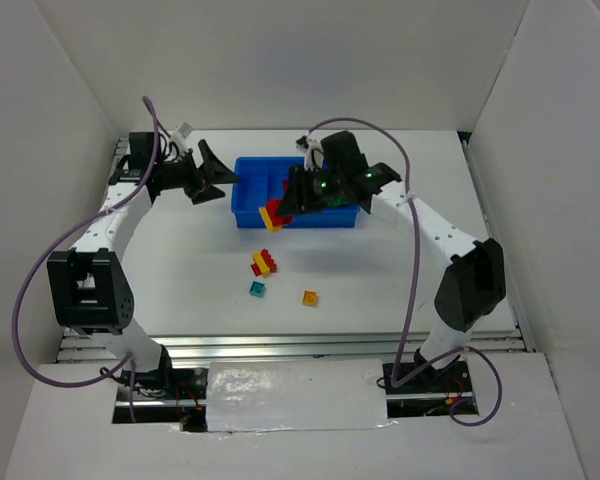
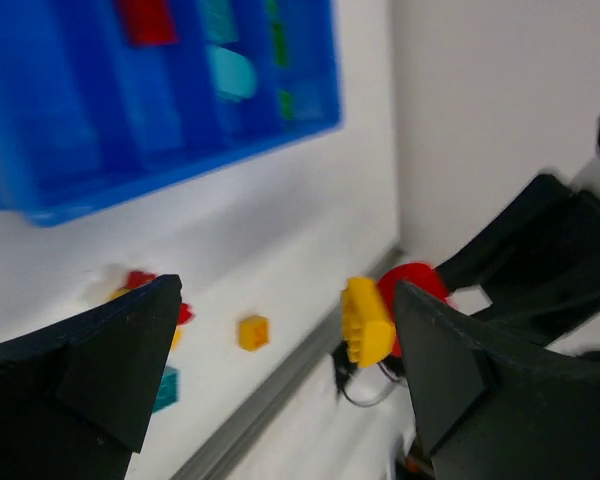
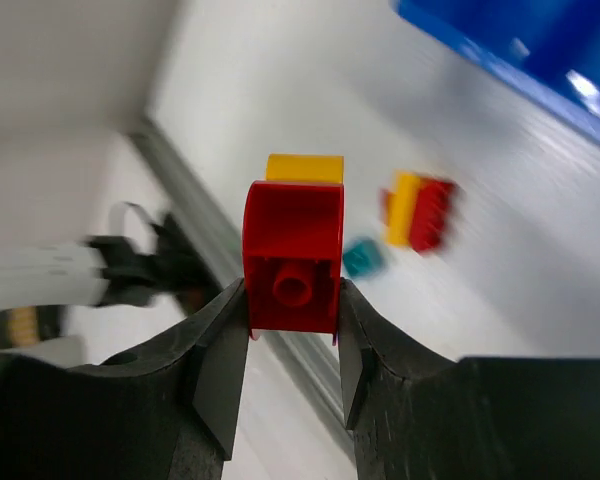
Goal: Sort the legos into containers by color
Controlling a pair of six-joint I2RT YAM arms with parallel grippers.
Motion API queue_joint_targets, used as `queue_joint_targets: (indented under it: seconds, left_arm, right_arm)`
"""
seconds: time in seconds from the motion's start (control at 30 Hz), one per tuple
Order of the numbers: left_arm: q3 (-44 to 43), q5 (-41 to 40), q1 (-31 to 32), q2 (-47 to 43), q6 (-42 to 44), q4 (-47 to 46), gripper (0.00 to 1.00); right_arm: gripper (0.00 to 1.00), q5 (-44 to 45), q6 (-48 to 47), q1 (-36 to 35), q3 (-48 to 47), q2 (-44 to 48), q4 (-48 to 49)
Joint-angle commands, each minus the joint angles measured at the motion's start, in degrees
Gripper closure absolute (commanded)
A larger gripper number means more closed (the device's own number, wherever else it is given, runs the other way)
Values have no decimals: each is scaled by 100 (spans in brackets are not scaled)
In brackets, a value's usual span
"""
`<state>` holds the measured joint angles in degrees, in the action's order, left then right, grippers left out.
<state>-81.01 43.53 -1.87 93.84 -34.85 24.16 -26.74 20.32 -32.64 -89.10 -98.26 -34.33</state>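
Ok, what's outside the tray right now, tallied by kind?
Red-and-yellow clump on the table: 1
Teal brick on the table: 1
Yellow brick on the table: 1
Red-and-yellow pair held in the right gripper: 1
Total: 4 items; the clump is too blurred to count its bricks.

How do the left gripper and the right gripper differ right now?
The left gripper is open and holds nothing; the right gripper is shut on a red lego with a yellow piece stuck to it. The left gripper is off the left end of the blue tray; the right gripper is over its near edge. Both are black, two-fingered and close to the tray.
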Motion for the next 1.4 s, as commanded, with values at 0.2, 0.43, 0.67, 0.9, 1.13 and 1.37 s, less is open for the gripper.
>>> queue_joint_targets:
  seconds: [0.2, 0.43, 0.67, 0.9, 1.13, 1.37]
  left_arm:
    - [490, 2880, 740, -270, -1911, -3769, 0]
    - [1350, 3039, 846, -253, -4904, -7833, 2]
    - [1194, 2933, 758, 468, -7376, -11037, 28]
    - [1000, 2968, 741, 495, -7185, -10792, 77]
    - [938, 3013, 714, 416, -6756, -10276, 100]
    - [1289, 2916, 319, 213, -6306, -9860, 100]
  right_arm:
    - [100, -2906, 3557, 847, 376, 211, 4565]
    - [100, -3082, 4435, 900, 568, 96, 5837]
    - [100, -3259, 4965, 917, 771, -18, 6536]
    - [100, -3285, 4736, 900, 702, -106, 6167]
    - [100, -3320, 4402, 847, 569, -220, 5823]
    - [100, -3364, 3886, 1111, 578, -194, 5359]
